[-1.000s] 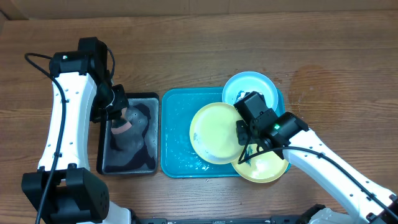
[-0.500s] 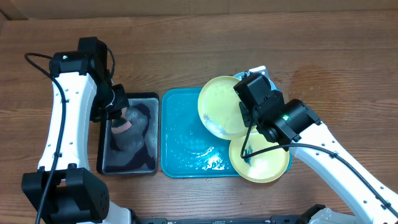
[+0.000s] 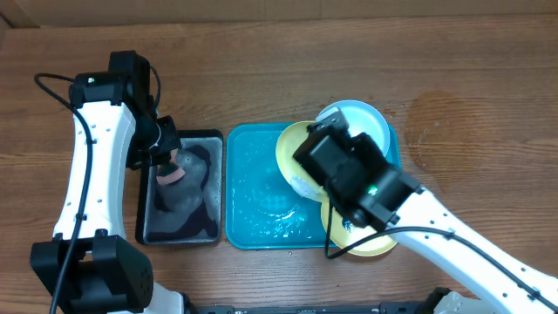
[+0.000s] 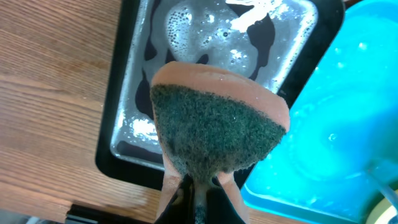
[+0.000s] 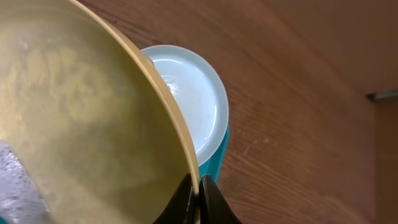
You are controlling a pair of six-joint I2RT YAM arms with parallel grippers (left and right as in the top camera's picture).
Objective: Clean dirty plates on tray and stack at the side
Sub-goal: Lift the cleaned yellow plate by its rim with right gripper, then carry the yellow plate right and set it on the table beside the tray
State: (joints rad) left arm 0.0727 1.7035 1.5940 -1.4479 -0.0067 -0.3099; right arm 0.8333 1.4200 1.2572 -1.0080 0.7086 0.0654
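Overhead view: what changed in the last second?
The right gripper, shut on the yellow-green plate, lifted it off the blue tray, tilted it and carried it toward the light blue plate. That plate, the second yellow plate and the left gripper holding its sponge over the black tray stayed put.

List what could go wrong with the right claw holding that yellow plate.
1. Right claw pinches the yellow plate only at its rim; it looks wet, so it may slip onto the blue plate or tray.
2. The sponge in the left claw may drip suds on the table when leaving the black tray.
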